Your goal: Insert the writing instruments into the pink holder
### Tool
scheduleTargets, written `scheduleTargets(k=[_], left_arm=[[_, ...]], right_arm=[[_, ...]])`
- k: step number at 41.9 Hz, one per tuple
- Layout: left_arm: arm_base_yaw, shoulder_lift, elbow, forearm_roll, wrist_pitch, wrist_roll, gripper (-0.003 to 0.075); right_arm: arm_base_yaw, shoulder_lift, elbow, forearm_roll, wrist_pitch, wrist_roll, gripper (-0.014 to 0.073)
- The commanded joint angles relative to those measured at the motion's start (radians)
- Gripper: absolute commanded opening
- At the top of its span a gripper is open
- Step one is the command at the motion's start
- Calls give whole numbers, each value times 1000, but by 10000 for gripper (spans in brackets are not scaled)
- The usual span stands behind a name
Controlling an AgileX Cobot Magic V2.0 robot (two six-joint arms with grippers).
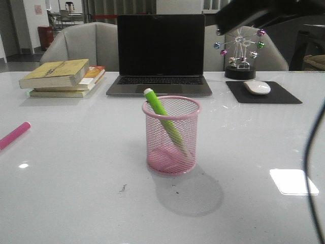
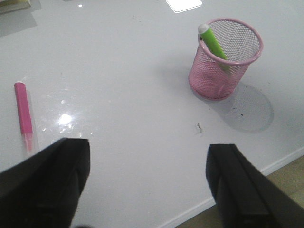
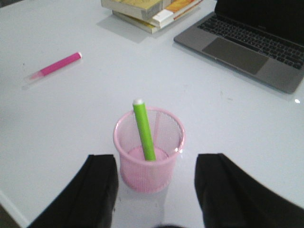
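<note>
Table (image 1: 76, 193): white and glossy, spanning the whole front view, carrying everything below.
Laptop (image 1: 160, 51): open at the far centre, screen dark, keyboard facing near.
Books (image 1: 63, 76): stacked flat at the far left, just left of the laptop.
Mouse pad (image 1: 264, 94): dark, far right, with a white mouse (image 1: 257, 87) lying on it.
Desk ornament (image 1: 239, 53): wheel of coloured balls on a dark base, just beyond the mouse pad.
Pink holder (image 1: 171, 136): upright at the table's centre, near side of the laptop, well apart from it.
Green pen (image 1: 165, 124): inside the pink holder, tilted, whitish end leaning over the left rim, lower end down at the base.
Pink pen (image 1: 14, 135): lying flat on the table at the left edge, well apart from the holder.
Left gripper (image 2: 147, 185): spread wide over bare table, nothing between the fingers (image 2: 45, 185), pink pen ahead to one side.
Right gripper (image 3: 156, 190): spread wide, nothing held, hanging above and just beside the holder.
</note>
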Motion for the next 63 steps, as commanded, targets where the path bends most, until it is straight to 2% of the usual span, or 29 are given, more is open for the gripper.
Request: scheduleTargets(k=[1, 8, 13, 20, 25, 38, 42, 53, 63], left_arm=[[-8, -4, -33, -7, -70, -2, 563], [-8, -4, -33, -7, -72, -2, 562], [-8, -4, -33, -7, -67, -2, 562], [6, 12, -44, -4, 8, -3, 562], [67, 71, -92, 5, 102, -11, 562], [346, 399, -268, 10, 150, -11, 562], [396, 512, -338, 10, 157, -11, 562], [417, 810, -522, 35, 157, -11, 562], [415, 1001, -661, 35, 161, -5, 562]], right_arm=[[-3, -123, -24, -22, 124, -3, 477], [-3, -243, -24, -22, 323, -3, 477], [-3, -298, -24, -22, 409, -3, 477], [-3, -322, -24, -22, 418, -3, 477], [-3, -319, -24, -22, 420, -3, 477], [-3, -319, -24, -22, 420, -3, 477], [-3, -319, -24, -22, 420, -3, 477], [-3, -319, -24, -22, 420, -3, 477], [-3, -319, -24, -22, 420, -3, 477]])
